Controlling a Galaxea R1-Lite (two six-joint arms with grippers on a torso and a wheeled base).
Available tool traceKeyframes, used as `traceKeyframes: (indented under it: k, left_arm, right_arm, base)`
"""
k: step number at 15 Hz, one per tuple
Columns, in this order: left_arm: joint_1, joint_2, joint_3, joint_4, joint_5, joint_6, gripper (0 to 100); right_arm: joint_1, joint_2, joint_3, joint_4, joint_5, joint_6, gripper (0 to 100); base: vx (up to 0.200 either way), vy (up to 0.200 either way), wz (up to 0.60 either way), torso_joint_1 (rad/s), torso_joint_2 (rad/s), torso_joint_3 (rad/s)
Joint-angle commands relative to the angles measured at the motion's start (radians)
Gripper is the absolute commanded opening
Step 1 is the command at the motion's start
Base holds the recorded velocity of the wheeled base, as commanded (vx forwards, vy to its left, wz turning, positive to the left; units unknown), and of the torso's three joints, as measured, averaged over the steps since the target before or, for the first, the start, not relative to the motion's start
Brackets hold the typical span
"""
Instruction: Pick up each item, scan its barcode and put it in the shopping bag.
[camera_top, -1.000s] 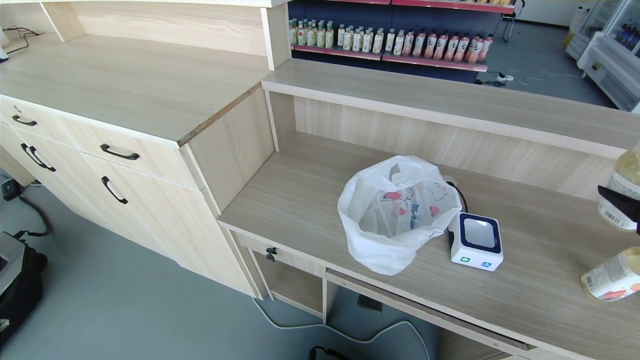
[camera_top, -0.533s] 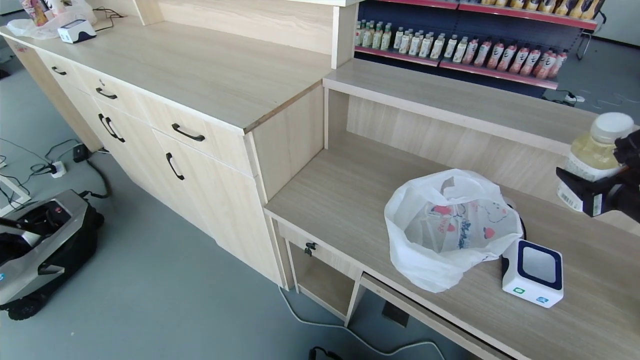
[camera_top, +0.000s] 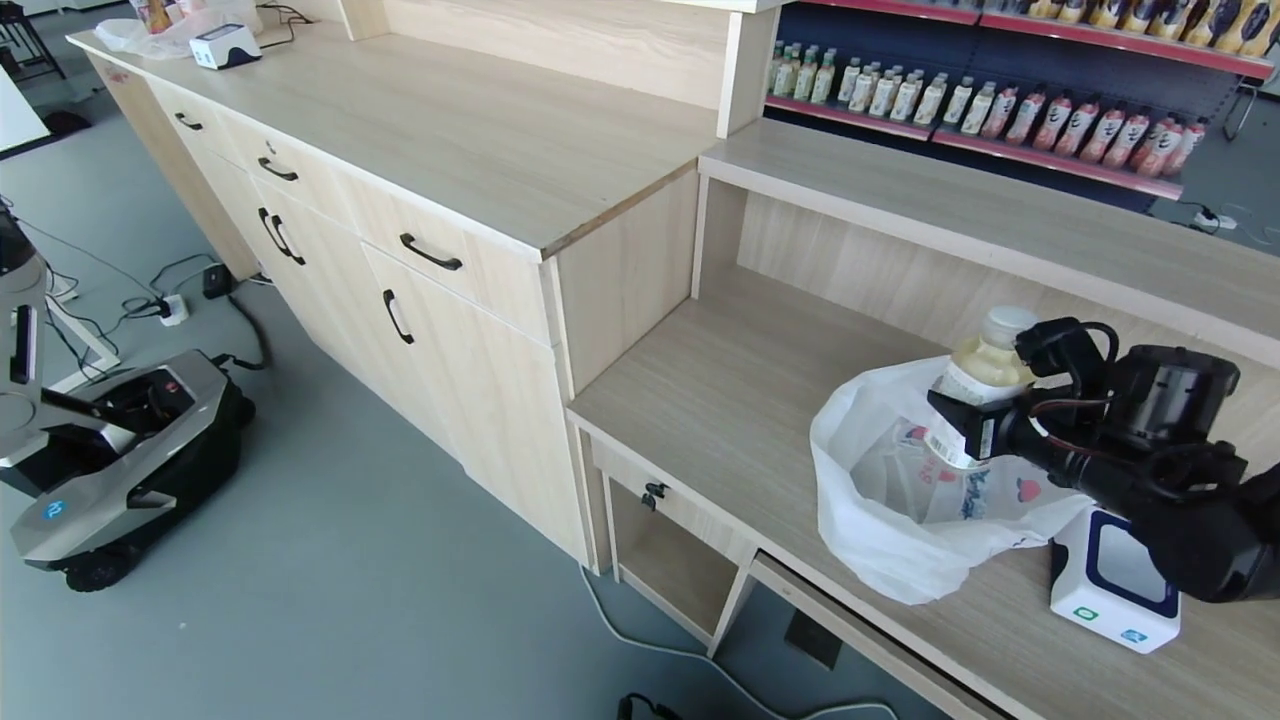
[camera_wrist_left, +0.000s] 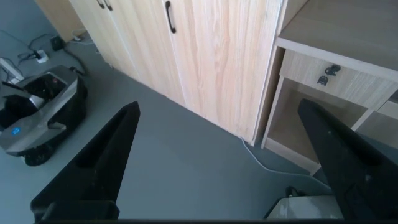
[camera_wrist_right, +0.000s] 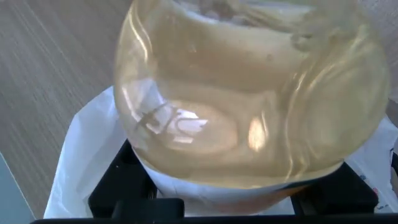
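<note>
Judged the bottle (camera_top: 978, 368) as full of pale liquid and so fairly heavy — stiff plastic, smooth, probably slippery; best gripped around the labelled middle, not the cap. Found it nearly upright over the open mouth of the shopping bag (camera_top: 880, 520), near the counter's (camera_top: 720, 400) front edge, beside the scanner (camera_top: 1110, 590). Saw the right gripper (camera_top: 990, 395) clamped on that middle. Saw the left gripper (camera_wrist_left: 217, 143) spread wide above the floor — nothing in it.
</note>
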Motion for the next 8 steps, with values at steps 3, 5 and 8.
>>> traceKeyframes:
  k: [3,5,8]
  left_arm:
    - [0.0,0.0,0.0,0.0,0.0,0.0,100]
    - [0.0,0.0,0.0,0.0,0.0,0.0,100]
    - [0.0,0.0,0.0,0.0,0.0,0.0,100]
  right_arm:
    - [0.0,0.237,-0.122,-0.115,-0.001,0.024,0]
    - [-0.004,0.276,-0.168,-0.121,-0.001,0.025,0]
    - [-0.004,0.356,-0.237,-0.15,0.001,0.025,0]
  base:
    - [0.0,0.0,0.0,0.0,0.0,0.0]
    - [0.0,0.0,0.0,0.0,0.0,0.0]
    - [0.0,0.0,0.0,0.0,0.0,0.0]
